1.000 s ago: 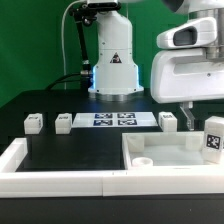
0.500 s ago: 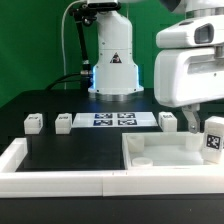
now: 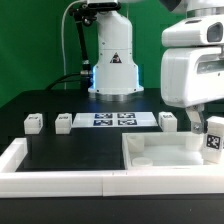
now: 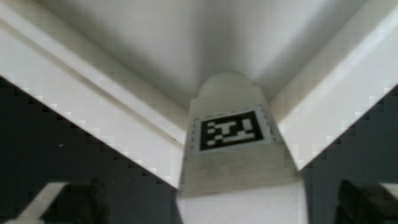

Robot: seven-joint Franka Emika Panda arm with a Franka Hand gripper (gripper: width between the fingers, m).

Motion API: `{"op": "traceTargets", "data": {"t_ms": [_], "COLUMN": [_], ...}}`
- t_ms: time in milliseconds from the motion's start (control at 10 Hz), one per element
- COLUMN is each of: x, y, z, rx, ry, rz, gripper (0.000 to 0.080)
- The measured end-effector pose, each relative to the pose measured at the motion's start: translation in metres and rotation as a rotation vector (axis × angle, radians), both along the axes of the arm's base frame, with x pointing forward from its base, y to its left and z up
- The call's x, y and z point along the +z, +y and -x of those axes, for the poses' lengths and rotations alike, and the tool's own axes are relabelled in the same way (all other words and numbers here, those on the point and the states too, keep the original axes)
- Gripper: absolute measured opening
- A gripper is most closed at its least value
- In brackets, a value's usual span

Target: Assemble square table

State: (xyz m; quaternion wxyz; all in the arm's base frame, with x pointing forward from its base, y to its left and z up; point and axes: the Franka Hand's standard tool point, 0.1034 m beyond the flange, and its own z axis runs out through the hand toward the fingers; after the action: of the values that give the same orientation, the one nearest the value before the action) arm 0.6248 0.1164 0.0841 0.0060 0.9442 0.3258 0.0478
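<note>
The white square tabletop (image 3: 170,152) lies at the exterior view's lower right. One white leg (image 3: 213,140) with a tag stands upright at its right corner. It also shows in the wrist view (image 4: 231,130), between my dark fingers (image 4: 71,200), with a gap on each side. My gripper (image 3: 198,116) is open and has its fingers on either side of that leg's top, touching nothing. Three more tagged legs stand on the black table: two at the left (image 3: 33,122) (image 3: 63,122) and one at the right (image 3: 167,120).
The marker board (image 3: 115,120) lies flat between the loose legs, in front of the robot base (image 3: 115,60). A low white border wall (image 3: 60,182) runs along the front and left of the work area.
My gripper has turned, staying almost in place at the upright leg. The leg, tabletop and loose legs have not moved.
</note>
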Motion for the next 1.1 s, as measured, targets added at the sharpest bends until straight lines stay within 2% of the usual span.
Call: {"op": "traceTargets", "data": {"t_ms": [100, 300, 700, 1100], "x": [0.0, 0.0, 0.0002, 0.0], "y": [-0.0003, -0.0005, -0.0001, 0.0001], "z": [0.0, -0.0001, -0.0001, 0.0], "rx": [0.0, -0.001, -0.058, -0.324], "ry": [0.0, 0.0, 0.001, 0.007], "rz": [0.0, 0.0, -0.007, -0.033], "gripper": [0.0596, 0.0308, 0.0295, 0.0295]}}
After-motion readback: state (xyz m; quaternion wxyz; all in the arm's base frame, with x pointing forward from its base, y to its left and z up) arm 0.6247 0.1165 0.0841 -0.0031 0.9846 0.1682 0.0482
